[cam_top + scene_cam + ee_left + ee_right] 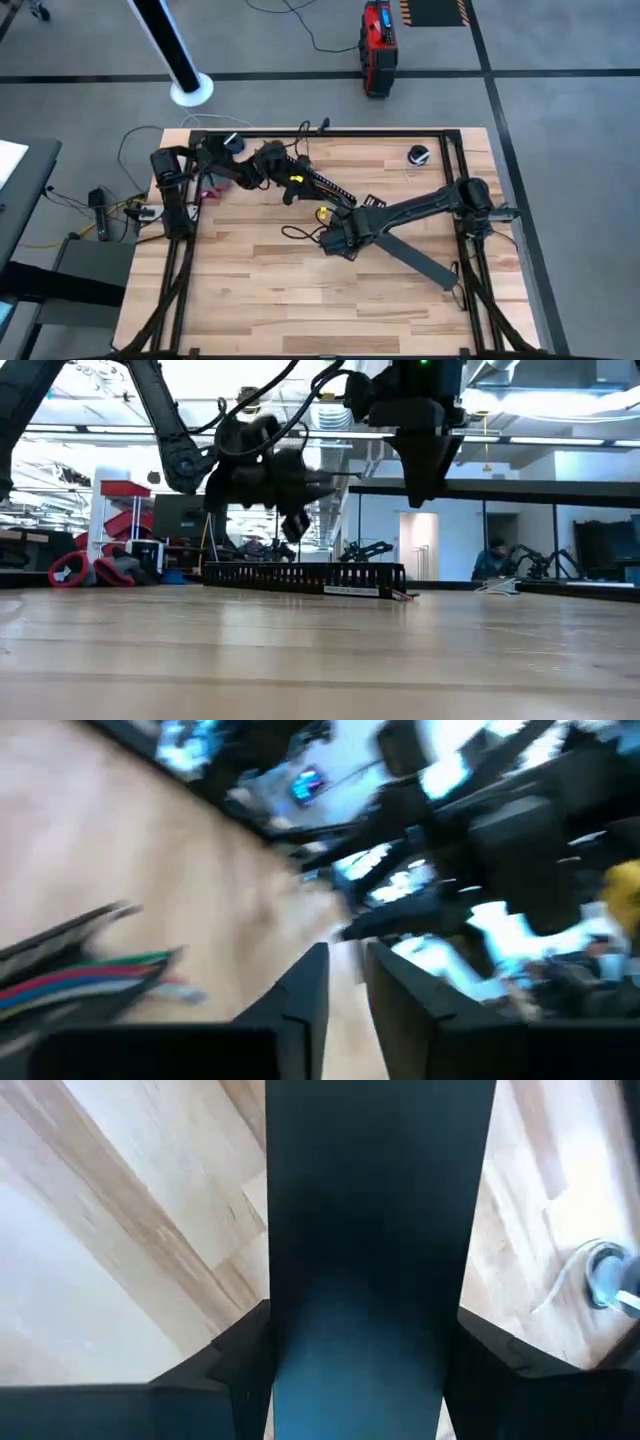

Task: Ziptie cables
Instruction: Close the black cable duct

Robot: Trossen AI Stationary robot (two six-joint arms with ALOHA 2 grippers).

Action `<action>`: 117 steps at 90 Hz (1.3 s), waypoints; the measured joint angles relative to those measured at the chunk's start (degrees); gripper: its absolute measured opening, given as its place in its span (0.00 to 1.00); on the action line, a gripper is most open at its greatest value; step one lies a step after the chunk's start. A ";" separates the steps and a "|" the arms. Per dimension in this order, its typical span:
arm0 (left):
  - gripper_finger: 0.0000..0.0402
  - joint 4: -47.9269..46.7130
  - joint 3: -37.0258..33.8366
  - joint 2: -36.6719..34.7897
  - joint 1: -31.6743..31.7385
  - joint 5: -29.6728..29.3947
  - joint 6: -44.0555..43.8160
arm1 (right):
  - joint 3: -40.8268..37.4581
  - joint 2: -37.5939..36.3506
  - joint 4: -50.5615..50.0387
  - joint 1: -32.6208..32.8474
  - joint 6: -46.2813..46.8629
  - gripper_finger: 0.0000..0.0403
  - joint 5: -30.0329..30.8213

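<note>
Right end effector pinches a black strip mid-bench and could swing it into the cables; left end effector, near the back edge, grip unclear.

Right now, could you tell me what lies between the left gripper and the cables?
Bare table only, from left gripper to cables, in the left wrist view.

The high view looks straight down on the wooden table from well above. The low view sits at tabletop level, facing across the table toward the room. Both share the slotted channel. Each wrist view looks closely along its own fingers at the table.
</note>
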 joint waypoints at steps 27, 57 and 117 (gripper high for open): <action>0.00 -12.46 2.67 -0.10 4.47 -3.52 9.39 | 0.00 0.00 3.89 -4.37 -7.49 0.49 -2.75; 0.00 -31.02 9.77 -0.10 4.14 -17.72 21.52 | 0.00 0.00 4.65 -7.91 -11.44 0.49 -4.10; 0.00 -33.61 9.79 0.11 2.06 -30.00 31.03 | 0.02 0.02 6.69 -8.99 -9.47 0.49 -8.85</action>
